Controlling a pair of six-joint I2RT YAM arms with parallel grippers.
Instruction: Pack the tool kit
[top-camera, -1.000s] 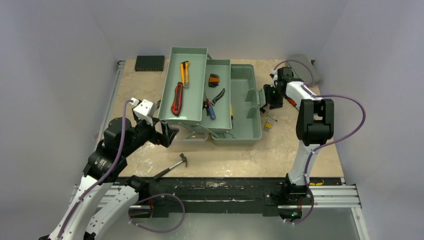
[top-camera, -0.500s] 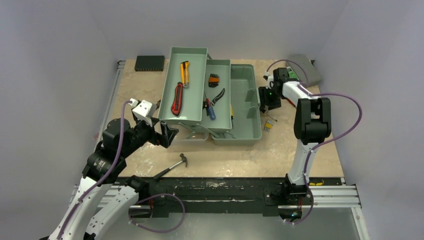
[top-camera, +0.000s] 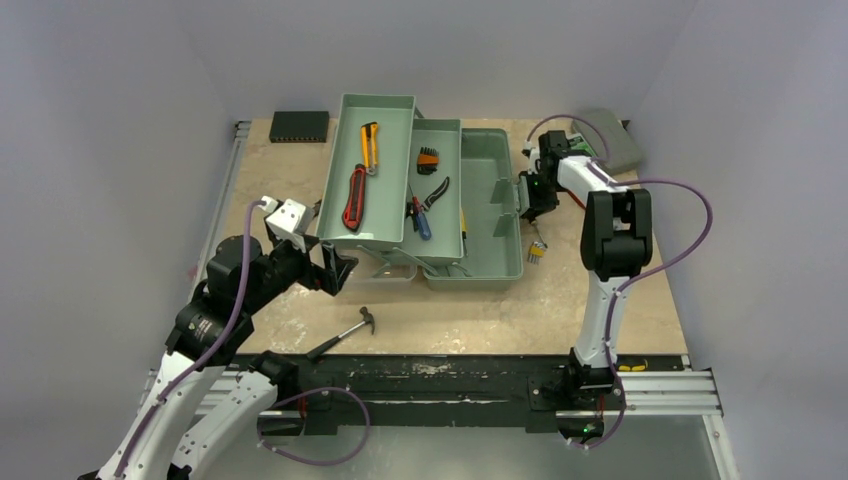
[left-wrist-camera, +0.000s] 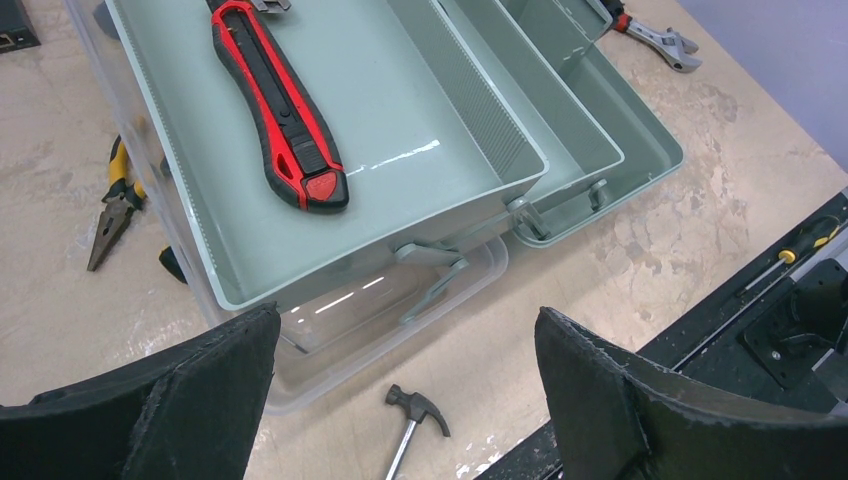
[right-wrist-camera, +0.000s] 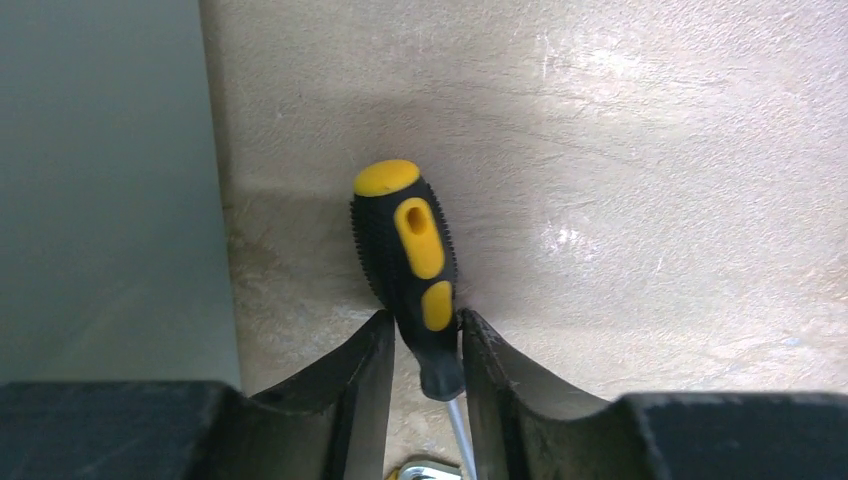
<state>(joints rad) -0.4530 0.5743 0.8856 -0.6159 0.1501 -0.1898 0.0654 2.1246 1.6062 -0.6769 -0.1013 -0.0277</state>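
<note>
The sage-green toolbox stands open mid-table with its trays folded out. The trays hold a red knife, an orange knife, pliers and a blue screwdriver. My right gripper is closing on the handle of a black-and-yellow screwdriver, just right of the toolbox wall; in the top view it is at the box's right side. My left gripper is open and empty above a small hammer, near the tray with the red knife.
A hammer lies near the front edge. Yellow-handled pliers lie left of the box and a wrench right of it. A small yellow key set, a black box and a grey case are on the table.
My right gripper has moved down a little at the toolbox's right side and is closing on the screwdriver. The left arm has not moved.
</note>
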